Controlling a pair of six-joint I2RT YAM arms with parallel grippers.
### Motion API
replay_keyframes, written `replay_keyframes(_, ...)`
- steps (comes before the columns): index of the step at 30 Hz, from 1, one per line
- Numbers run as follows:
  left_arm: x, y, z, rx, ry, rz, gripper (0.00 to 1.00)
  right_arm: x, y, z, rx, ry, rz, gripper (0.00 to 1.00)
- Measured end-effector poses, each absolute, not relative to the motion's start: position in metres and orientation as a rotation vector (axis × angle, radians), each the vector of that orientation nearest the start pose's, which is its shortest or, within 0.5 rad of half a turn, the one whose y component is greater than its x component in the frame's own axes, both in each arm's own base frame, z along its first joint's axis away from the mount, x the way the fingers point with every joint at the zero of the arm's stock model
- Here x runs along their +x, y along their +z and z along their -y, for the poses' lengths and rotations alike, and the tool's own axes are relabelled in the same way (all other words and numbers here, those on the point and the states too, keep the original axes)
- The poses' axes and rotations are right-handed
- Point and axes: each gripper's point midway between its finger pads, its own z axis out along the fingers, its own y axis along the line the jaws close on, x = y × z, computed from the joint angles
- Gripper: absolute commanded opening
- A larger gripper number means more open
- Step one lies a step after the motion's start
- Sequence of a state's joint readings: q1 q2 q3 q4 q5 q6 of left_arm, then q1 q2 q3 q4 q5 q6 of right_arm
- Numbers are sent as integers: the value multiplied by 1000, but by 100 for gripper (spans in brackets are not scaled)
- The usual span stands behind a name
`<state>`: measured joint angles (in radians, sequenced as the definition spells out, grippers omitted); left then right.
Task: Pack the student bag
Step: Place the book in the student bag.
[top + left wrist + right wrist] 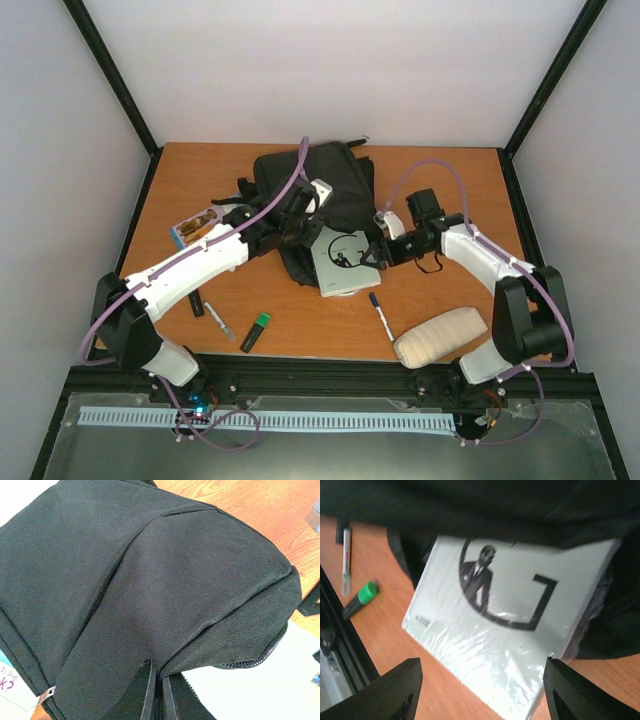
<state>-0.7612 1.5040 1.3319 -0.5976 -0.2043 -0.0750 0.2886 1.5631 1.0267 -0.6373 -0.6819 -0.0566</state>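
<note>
Right gripper [485, 687], fingers spread, should push the book [345, 268] toward eleven o'clock, deeper into the student bag [335, 180]; fingers of left gripper [298, 222] hidden.

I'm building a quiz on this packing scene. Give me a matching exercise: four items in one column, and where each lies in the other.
Items:
1. book
2. cream pouch
3. green-capped marker
4. blue-capped pen

Places:
A. near right corner of the table
B. upper edge tucked under the student bag
C. near edge, left of centre
D. between book and pouch

Pairs: 1-B; 2-A; 3-C; 4-D
</note>
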Motion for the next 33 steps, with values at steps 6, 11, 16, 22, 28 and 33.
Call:
replay_keyframes(6,334,225,270,688,-186,-2225,1,255,114,-208,-997,813,-2444,55)
replay_keyframes(11,333,226,270,688,-195,-2225,1,220,113,-217,-1361,656,-2217,54)
replay_keyframes(16,331,227,272,689,-231,-2229,1,204,100,-223,-1695,371,-1963,52)
replay_keyframes(22,328,227,276,693,-280,-2237,1,228,96,-222,-1830,43,-1783,51)
replay_keyframes(28,326,227,278,699,-305,-2242,1,244,89,-224,-1884,-103,-1702,49)
replay_keyframes(33,325,228,278,697,-307,-2240,1,247,79,-224,-1937,-141,-1678,47)
